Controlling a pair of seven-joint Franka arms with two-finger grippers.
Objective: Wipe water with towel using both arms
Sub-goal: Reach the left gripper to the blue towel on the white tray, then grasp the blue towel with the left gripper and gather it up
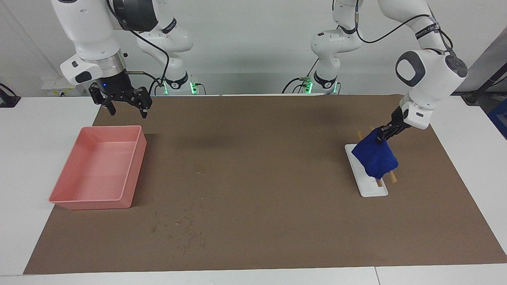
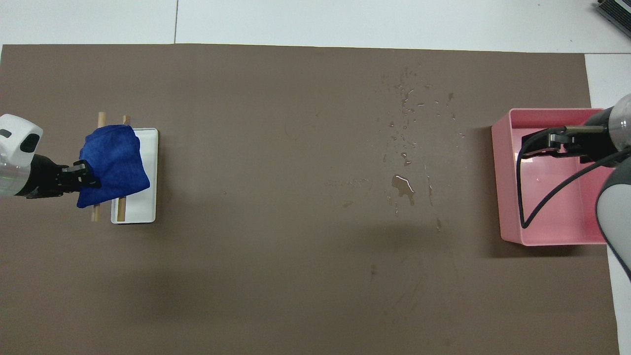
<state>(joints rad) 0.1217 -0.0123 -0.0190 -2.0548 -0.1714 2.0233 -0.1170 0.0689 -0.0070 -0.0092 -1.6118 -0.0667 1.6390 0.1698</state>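
The deep-blue towel (image 1: 374, 157) (image 2: 113, 165) hangs bunched over a white tray (image 1: 366, 180) (image 2: 145, 172) at the left arm's end of the table. My left gripper (image 1: 383, 133) (image 2: 84, 176) is shut on the towel's upper corner and holds it up over the tray and the two wooden sticks (image 1: 393, 179) (image 2: 100, 118). Water (image 2: 403, 185) (image 1: 186, 227) lies as a small puddle and scattered droplets on the brown mat, toward the right arm's end. My right gripper (image 1: 127, 110) (image 2: 537, 148) hangs open above the pink tray's edge nearest the robots, holding nothing.
A pink tray (image 1: 130, 174) (image 2: 500, 197) stands on the brown mat (image 1: 257, 158) at the right arm's end. A black cable (image 2: 525, 197) from the right arm loops over it. White table (image 1: 23, 158) borders the mat.
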